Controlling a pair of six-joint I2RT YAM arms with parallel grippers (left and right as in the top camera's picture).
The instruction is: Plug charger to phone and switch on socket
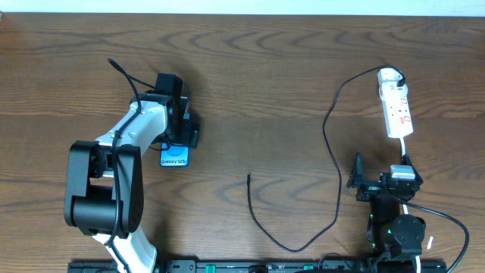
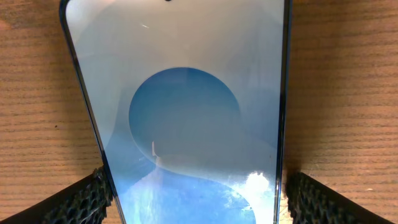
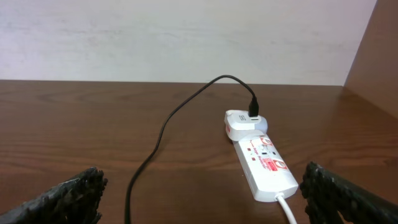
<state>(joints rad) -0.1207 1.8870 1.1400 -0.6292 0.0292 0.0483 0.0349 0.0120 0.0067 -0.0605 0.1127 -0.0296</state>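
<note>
Phone (image 2: 186, 124) lies flat between left fingers (image 2: 78, 202), spread wide astride it, clamping nothing. Right fingers (image 3: 68, 196) wide open, empty, near socket (image 1: 395, 110). Charger cable (image 1: 338, 182) looks limp and light; we would take it just behind the free tip, well apart from the phone.

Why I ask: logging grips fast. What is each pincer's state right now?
Left pincer: open, straddling the phone.
Right pincer: open, holding nothing.
</note>
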